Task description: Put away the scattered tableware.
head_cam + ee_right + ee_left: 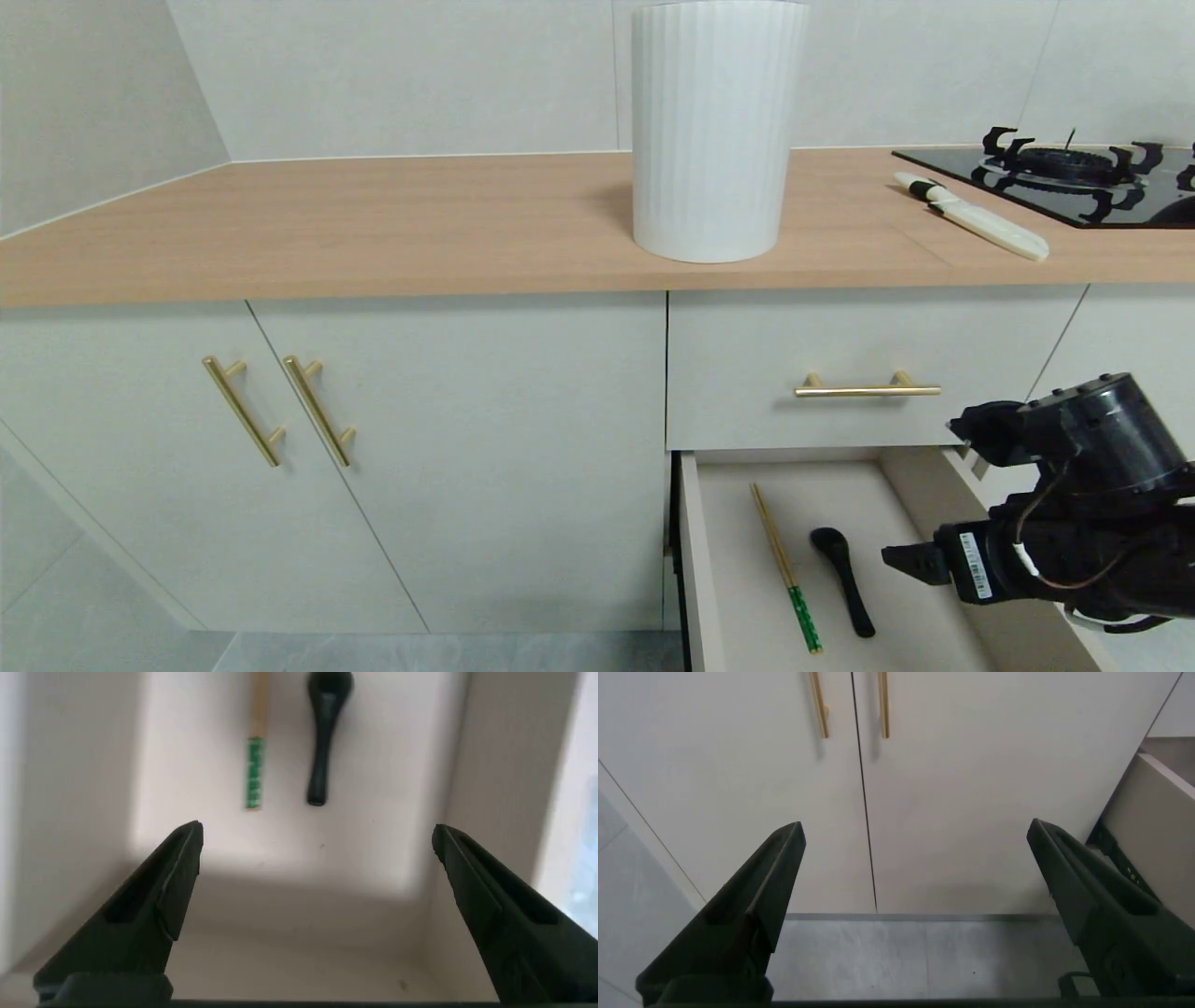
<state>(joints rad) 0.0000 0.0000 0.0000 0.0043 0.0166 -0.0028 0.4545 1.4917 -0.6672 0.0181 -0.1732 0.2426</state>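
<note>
The pair of wooden chopsticks with green ends lies flat on the bottom of the pulled-out pale drawer at the lower right, running near to far. The glossy black spoon is just to the right of it, close but not touching as far as I can see, bowl end far and handle near. The right gripper hangs over the right side of that drawer with its fingers spread wide and nothing between them; its wrist view looks down on the green ends and the spoon. Up on the wood-look countertop there's a cream-coloured knife with a dark band, lying at a slant just beside the left edge of the black glass gas hob. To the left of the knife stands a tall white ribbed container, upright, well apart from it. Right above the open drawer is a shut drawer with a gold bar handle. The left gripper is down low facing the two pale cabinet doors with gold bar handles, left of the drawer, fingers wide apart too and holding nothing, with grey floor tiles below it.
</note>
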